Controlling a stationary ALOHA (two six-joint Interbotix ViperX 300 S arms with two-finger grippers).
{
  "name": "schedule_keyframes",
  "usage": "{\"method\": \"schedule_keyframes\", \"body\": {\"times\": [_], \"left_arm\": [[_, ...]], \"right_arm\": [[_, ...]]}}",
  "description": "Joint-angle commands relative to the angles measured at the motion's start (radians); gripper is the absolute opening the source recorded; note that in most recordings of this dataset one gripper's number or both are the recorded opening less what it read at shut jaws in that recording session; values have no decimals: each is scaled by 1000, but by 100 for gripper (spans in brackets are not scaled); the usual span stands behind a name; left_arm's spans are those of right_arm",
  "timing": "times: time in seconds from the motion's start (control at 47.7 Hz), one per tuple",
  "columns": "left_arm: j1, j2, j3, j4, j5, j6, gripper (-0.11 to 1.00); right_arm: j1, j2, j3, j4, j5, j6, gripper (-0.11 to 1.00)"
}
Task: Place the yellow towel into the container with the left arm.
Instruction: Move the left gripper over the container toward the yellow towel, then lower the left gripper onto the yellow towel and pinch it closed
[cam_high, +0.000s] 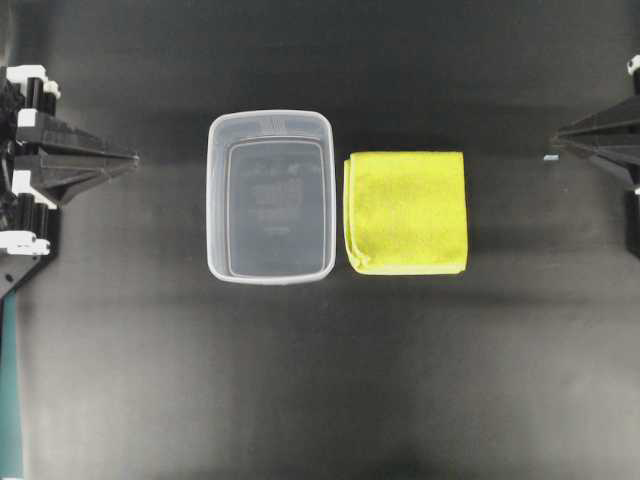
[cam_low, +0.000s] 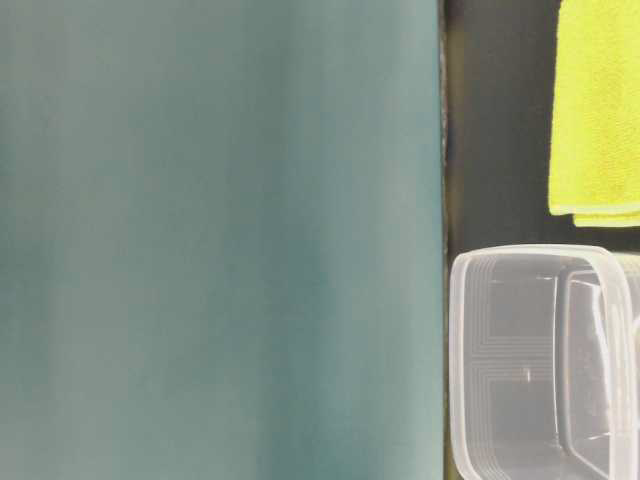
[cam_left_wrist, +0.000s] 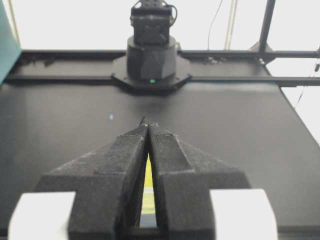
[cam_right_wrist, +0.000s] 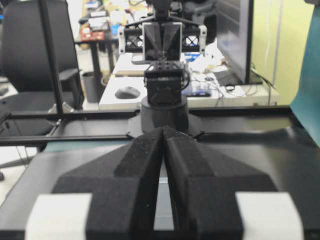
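— Where's the yellow towel (cam_high: 407, 211)?

— Folded flat on the black worktop (cam_high: 320, 380), somewhat right of the middle, a bit nearer the far edge than the near one in the overhead view. It lies just right of the container (cam_high: 270, 196), apart from it by a thin gap (the tub holds nothing).

— And the arms?

— The left gripper (cam_high: 130, 158) is back at the worktop's left edge, its jaws pressed together to a point, holding nothing. The right gripper (cam_high: 557, 141) sits at the right edge, jaws likewise pressed shut. Both are well apart from tub and towel.

— The table-level view?

— Mostly a blurred teal panel (cam_low: 220, 240); towel and tub show at its right.
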Motion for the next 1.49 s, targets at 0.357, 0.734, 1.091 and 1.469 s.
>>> {"method": "schedule_keyframes", "body": {"times": [0.357,0.734,1.091,1.469], "left_arm": [[-2,222,-249,37,225,-44,0],[23,495,-502,38,443,-29,0],[35,788,-788,40,641,-6,1],[40,1114,-1120,40,943,44,78]], "right_arm": [[18,-66,-2,11,112,97,1],[2,-153,-12,11,357,106,19],[-37,-224,-11,9,491,86,73],[-77,-318,0,9,492,64,72]]}}
